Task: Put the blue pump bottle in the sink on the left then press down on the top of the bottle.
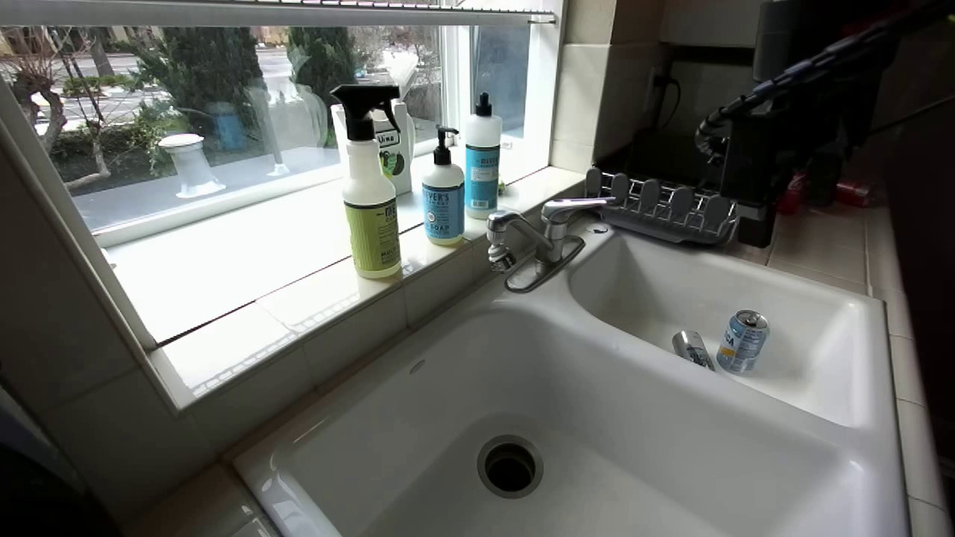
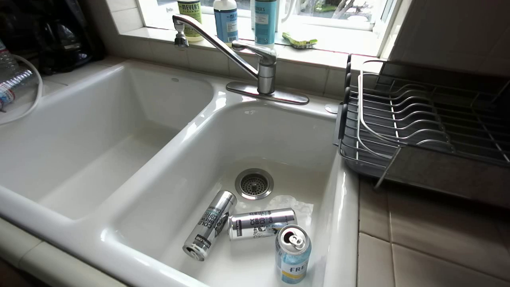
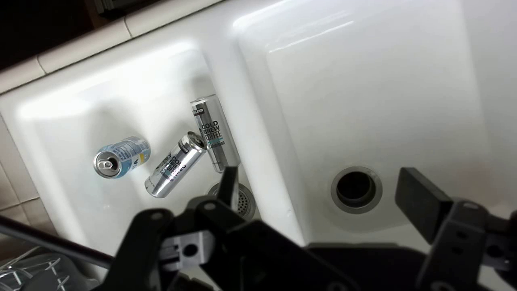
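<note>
My claw stands spread wide, its two pads well apart; between them my wrist view shows the dark drain hole of the larger sink. The blue pump bottle stands upright on the windowsill, its pump head black. It's hemmed in: the tall spray bottle on one side, the slimmer teal bottle on the other. A white container sits behind the spray bottle, and a green thing I can't make out lies near the teal one. The faucet is also in my way; in an exterior view its spout passes across the pump bottle's lower edge. The smaller basin holds a blue can, upright, and two silver cans on their sides. Beside it, a dish rack stands on the tiled counter.
</note>
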`<action>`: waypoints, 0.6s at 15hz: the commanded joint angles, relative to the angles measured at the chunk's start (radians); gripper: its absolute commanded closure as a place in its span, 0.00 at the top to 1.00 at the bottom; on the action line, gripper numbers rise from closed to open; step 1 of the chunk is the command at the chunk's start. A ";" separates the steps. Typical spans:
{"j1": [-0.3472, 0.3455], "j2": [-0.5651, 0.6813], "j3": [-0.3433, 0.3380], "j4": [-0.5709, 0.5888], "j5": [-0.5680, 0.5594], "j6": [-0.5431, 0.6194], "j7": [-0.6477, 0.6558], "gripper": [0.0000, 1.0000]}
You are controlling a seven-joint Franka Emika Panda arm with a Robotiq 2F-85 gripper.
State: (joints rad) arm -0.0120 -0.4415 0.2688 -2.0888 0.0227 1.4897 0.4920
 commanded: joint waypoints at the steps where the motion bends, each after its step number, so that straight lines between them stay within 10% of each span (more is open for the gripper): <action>1: 0.023 0.004 -0.018 0.002 -0.007 -0.002 0.008 1.00; 9: 0.029 0.034 -0.018 0.089 -0.064 0.054 -0.023 1.00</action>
State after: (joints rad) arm -0.0069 -0.4112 0.2688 -2.0026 -0.0332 1.5475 0.4611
